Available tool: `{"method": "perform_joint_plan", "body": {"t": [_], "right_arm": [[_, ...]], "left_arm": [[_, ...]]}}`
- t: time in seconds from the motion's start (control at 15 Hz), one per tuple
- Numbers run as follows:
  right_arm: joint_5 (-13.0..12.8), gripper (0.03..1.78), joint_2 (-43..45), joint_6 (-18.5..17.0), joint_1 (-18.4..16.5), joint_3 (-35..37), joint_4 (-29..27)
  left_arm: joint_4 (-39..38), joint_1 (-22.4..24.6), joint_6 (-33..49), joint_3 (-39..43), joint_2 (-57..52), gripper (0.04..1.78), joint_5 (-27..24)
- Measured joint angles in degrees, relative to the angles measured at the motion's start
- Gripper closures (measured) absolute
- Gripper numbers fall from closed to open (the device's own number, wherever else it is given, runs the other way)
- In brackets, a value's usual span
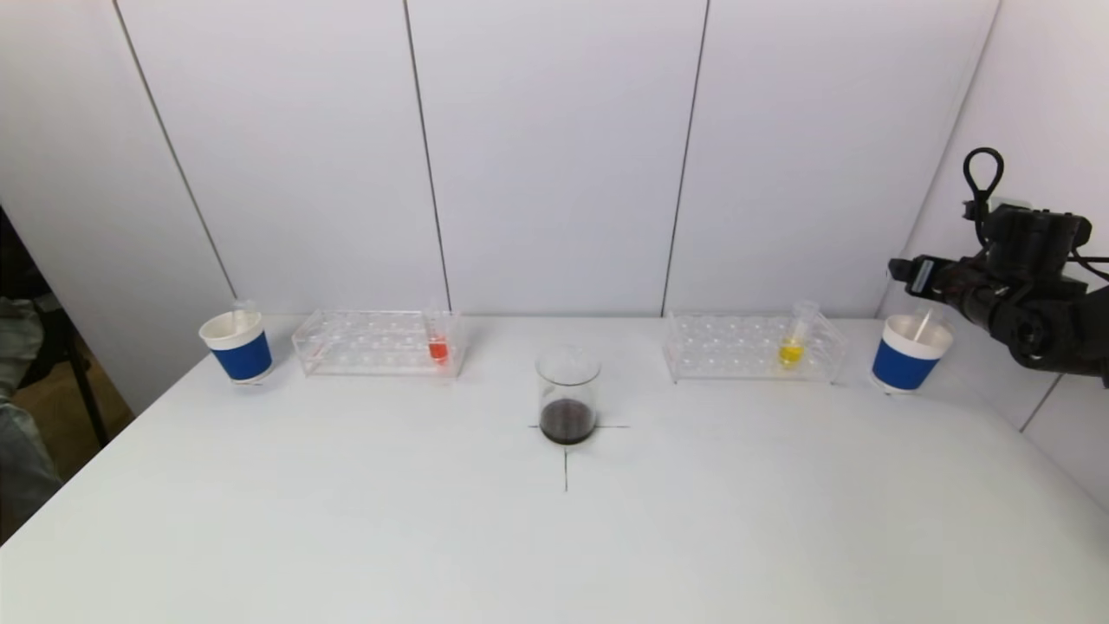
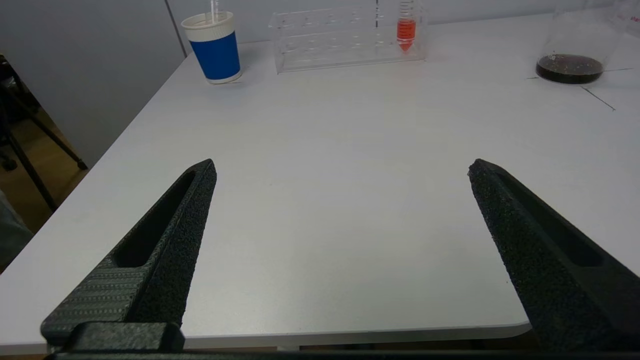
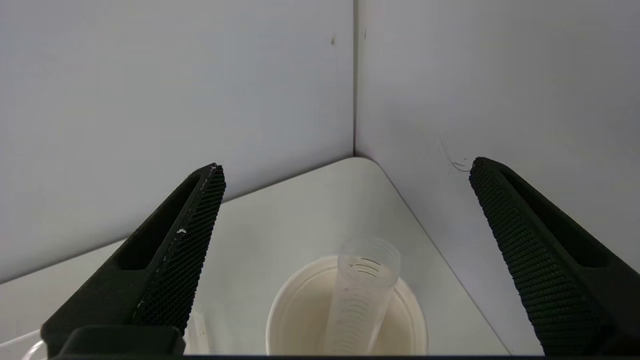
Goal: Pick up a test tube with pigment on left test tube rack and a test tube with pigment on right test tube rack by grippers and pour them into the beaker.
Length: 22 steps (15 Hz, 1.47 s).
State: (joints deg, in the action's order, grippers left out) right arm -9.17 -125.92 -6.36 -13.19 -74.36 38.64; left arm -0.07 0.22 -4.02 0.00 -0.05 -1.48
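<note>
A glass beaker (image 1: 567, 394) with dark liquid stands at the table's middle; it also shows in the left wrist view (image 2: 575, 50). The left clear rack (image 1: 377, 344) holds a tube of red pigment (image 1: 437, 340), seen too in the left wrist view (image 2: 406, 26). The right clear rack (image 1: 752, 348) holds a tube of yellow pigment (image 1: 793, 340). My right gripper (image 3: 345, 170) is open and empty above the right blue cup (image 1: 908, 353), where an empty clear tube (image 3: 362, 295) leans. My left gripper (image 2: 340, 170) is open and empty over the table's near left edge, out of the head view.
A second blue cup (image 1: 238, 347) with a clear tube in it stands left of the left rack. White wall panels close the back and the right corner (image 3: 354, 100). A tripod and floor show beyond the table's left edge (image 2: 30, 165).
</note>
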Motion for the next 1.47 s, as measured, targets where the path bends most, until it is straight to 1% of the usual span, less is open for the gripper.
{"method": "perform_joint_plan", "body": {"t": [0.13, 0.27, 0.53, 0.67, 0.73, 0.87, 1.0, 1.07, 1.33, 1.47], "right_arm": [[0.0, 0.04, 3.5, 0.1, 1.6, 1.8, -0.2], [0.0, 0.04, 8.7, 0.3, 4.0, 5.2, -0.6], [-1.0, 0.04, 23.0, 0.6, 11.6, 18.5, -0.5], [-2.2, 0.04, 30.6, 0.7, 13.7, 24.6, -0.5], [-3.4, 0.04, 35.0, 0.9, 14.4, 27.7, -0.5], [-5.8, 0.04, 42.2, 1.8, 14.8, 32.3, -0.7], [-7.1, 0.04, 50.0, 3.1, 14.8, 37.0, -1.0], [-7.3, 0.04, 53.6, 3.5, 14.8, 39.2, -1.2], [-7.8, 0.04, 68.6, 4.1, 14.7, 48.2, -5.8], [-7.9, 0.04, 75.5, 4.4, 14.7, 52.9, -7.1]], "left_arm": [[0.0, 0.0, 0.0, 0.0, 0.0, 0.06, 0.0], [0.0, 0.0, 0.0, 0.0, 0.0, 0.06, 0.0], [0.0, 0.0, 0.0, 0.0, 0.0, 0.06, 0.0], [0.0, 0.0, 0.0, 0.0, 0.0, 0.06, 0.0], [0.0, 0.0, 0.0, 0.0, 0.0, 0.06, 0.0], [0.0, 0.0, 0.0, 0.0, 0.0, 0.06, 0.0], [0.0, 0.0, 0.0, 0.0, 0.0, 0.06, 0.0], [0.0, 0.0, 0.0, 0.0, 0.0, 0.06, 0.0], [0.0, 0.0, 0.0, 0.0, 0.0, 0.06, 0.0], [0.0, 0.0, 0.0, 0.0, 0.0, 0.06, 0.0]]}}
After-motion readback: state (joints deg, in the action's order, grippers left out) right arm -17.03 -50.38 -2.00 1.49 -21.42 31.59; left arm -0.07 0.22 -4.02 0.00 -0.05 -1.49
